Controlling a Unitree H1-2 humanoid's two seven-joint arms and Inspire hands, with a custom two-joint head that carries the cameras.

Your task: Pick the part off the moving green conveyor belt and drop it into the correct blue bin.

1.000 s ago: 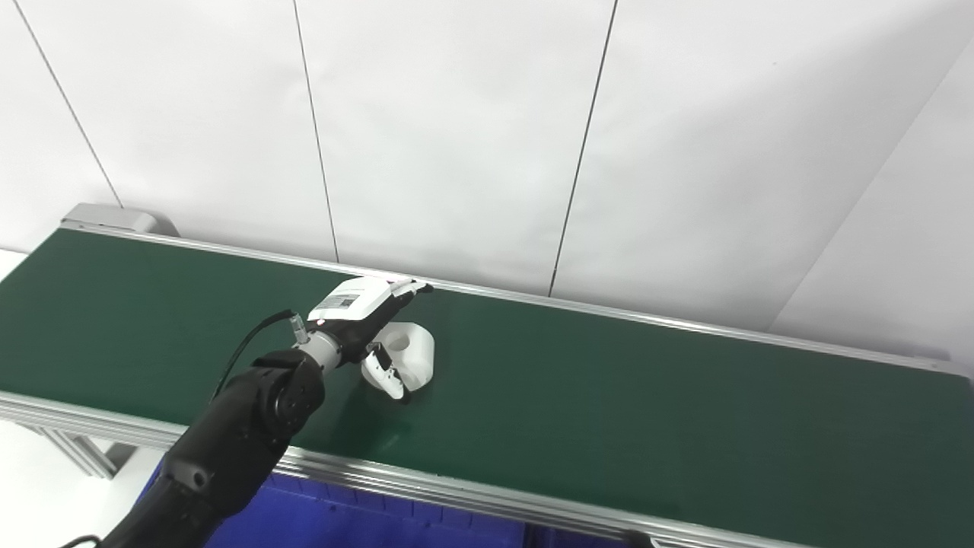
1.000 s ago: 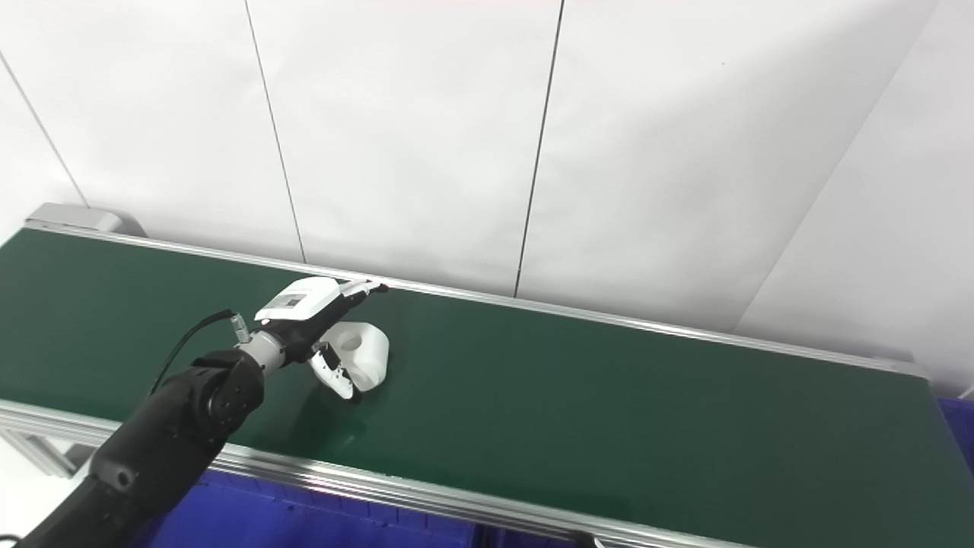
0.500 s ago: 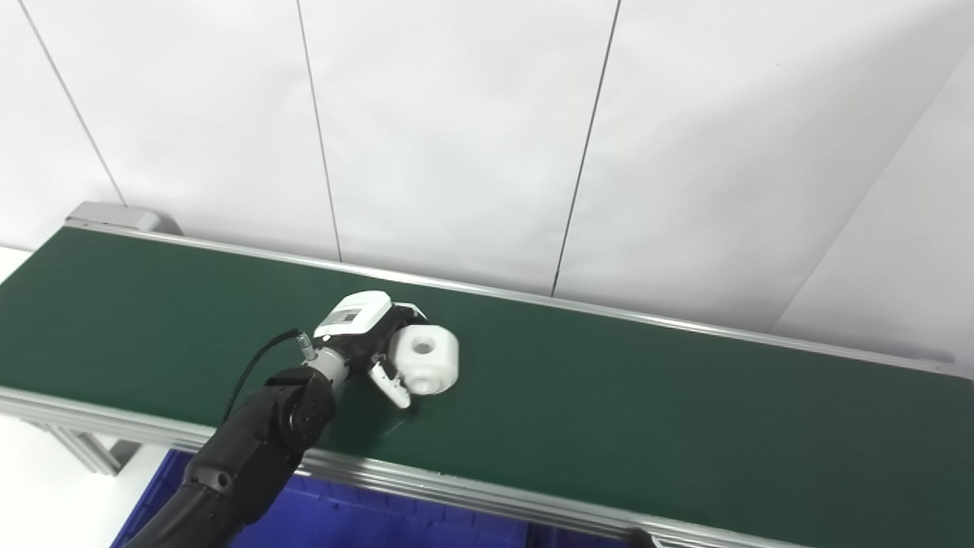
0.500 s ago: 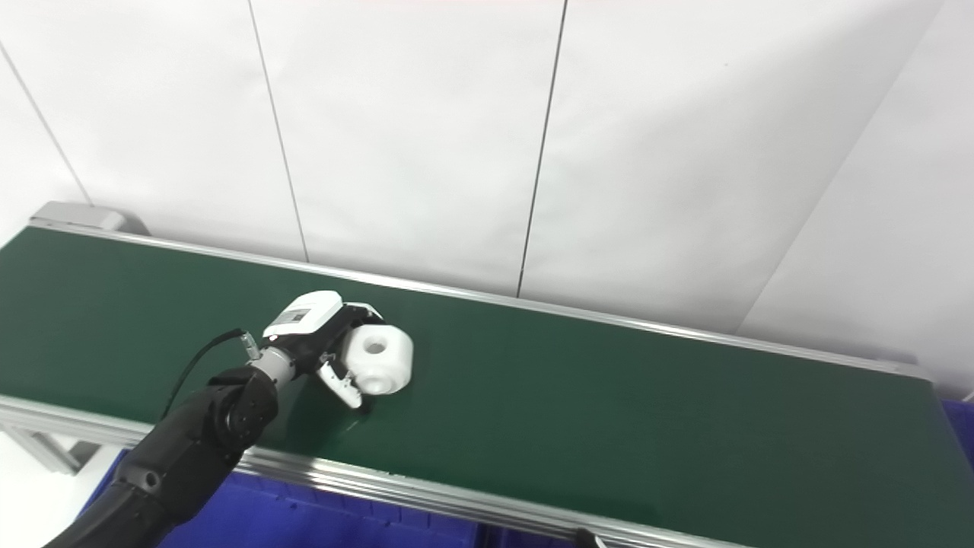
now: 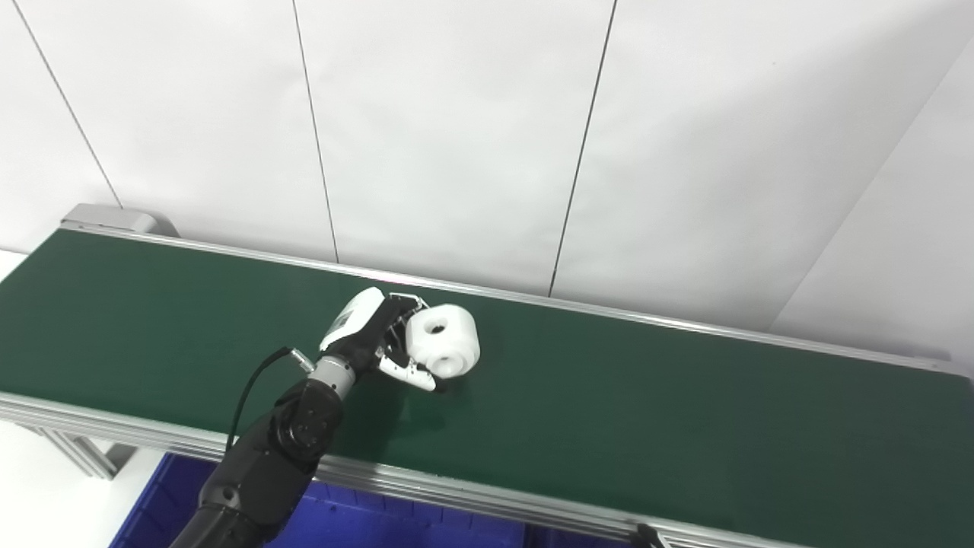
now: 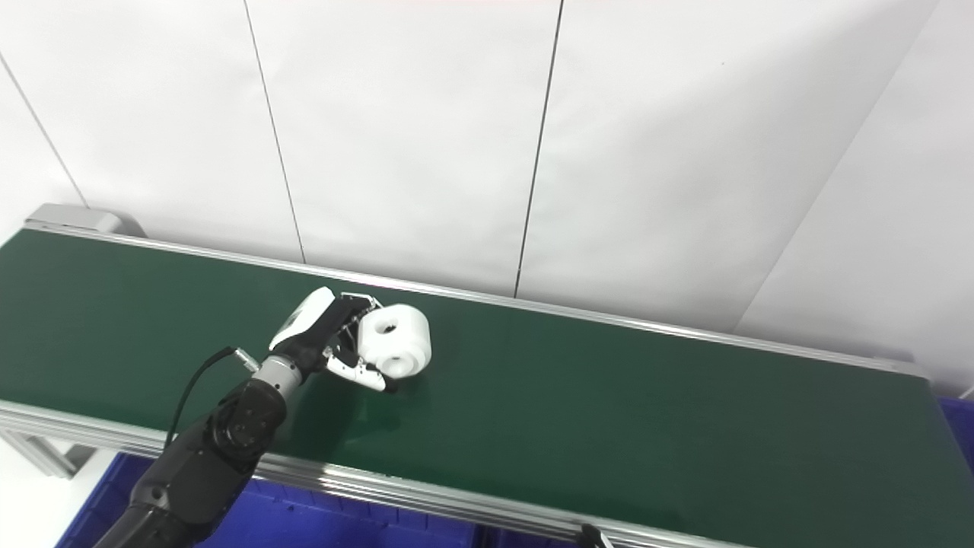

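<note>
The part is a white cylinder with a round hole in its face (image 5: 444,348), also seen in the right eye view (image 6: 396,348). My left hand (image 5: 380,339) is shut on it, fingers behind it and thumb below, and holds it a little above the green conveyor belt (image 5: 647,411), left of the belt's middle. The left arm comes in from the bottom left. The tip of my right hand just shows at the bottom edge, right of the middle.
A blue bin (image 5: 358,525) shows below the belt's near rail at the bottom edge, and another blue bin edge shows at the far right (image 6: 960,426). The belt has metal rails (image 5: 472,498) front and back. A white panel wall stands behind.
My left hand closed on the white part, turned it and moved it to the right. The camera shifted slightly.
</note>
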